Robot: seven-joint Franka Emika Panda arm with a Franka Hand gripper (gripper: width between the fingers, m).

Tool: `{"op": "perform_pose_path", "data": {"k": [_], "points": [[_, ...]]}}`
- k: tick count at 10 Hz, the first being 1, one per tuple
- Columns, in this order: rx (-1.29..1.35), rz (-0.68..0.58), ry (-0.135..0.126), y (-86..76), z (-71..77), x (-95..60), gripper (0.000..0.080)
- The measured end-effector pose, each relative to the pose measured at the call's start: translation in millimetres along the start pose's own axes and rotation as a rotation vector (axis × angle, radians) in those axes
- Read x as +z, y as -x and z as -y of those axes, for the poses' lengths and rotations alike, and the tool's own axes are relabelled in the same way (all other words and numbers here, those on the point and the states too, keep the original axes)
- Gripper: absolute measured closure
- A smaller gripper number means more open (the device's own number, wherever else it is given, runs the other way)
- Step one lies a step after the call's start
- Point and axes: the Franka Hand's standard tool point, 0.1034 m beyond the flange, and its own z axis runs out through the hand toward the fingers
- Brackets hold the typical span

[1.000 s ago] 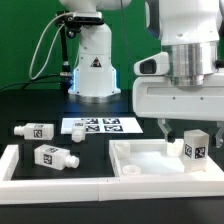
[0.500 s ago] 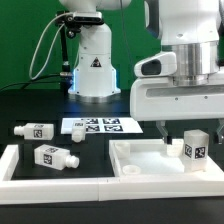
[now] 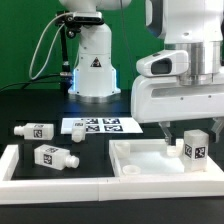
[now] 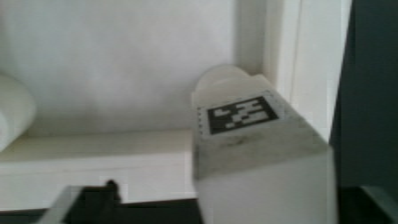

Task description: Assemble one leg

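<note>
A leg (image 3: 195,147), a stubby white block with a black-and-white tag, stands upright in the corner of the large white panel (image 3: 140,160) at the exterior view's right. My gripper (image 3: 187,128) hangs just over it, open, one finger (image 3: 165,128) apart from the leg on its left. In the wrist view the leg (image 4: 249,130) fills the space between my fingers (image 4: 98,198), with a gap to the dark finger; my gripper (image 4: 231,205) does not clamp it. Three more legs (image 3: 35,130) (image 3: 55,156) lie at the left.
The marker board (image 3: 100,126) lies flat mid-table behind the panel. A white raised frame (image 3: 15,165) runs along the front left around one lying leg. The arm's base (image 3: 93,65) and cables stand at the back.
The wrist body above the fingers has turned in place. The leg and the other parts have not moved.
</note>
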Motion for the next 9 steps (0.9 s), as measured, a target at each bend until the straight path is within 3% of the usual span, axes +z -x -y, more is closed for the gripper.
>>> {"op": "perform_pose_path", "data": {"k": [1,2,4,7,9], "points": [[0.072,0.0,0.0,0.1,0.2,0.1,0.0453],[0.159,0.001,0.0,0.3,0.4,0.4,0.0514],[0.39,-0.001,0.004,1.3,7.3,3.6,0.0514],[0.891,-0.003,0.023,3.1,4.2,3.7,0.0514],[1.374,0.014,0.003,5.8,6.1,4.5,0.0512]]}}
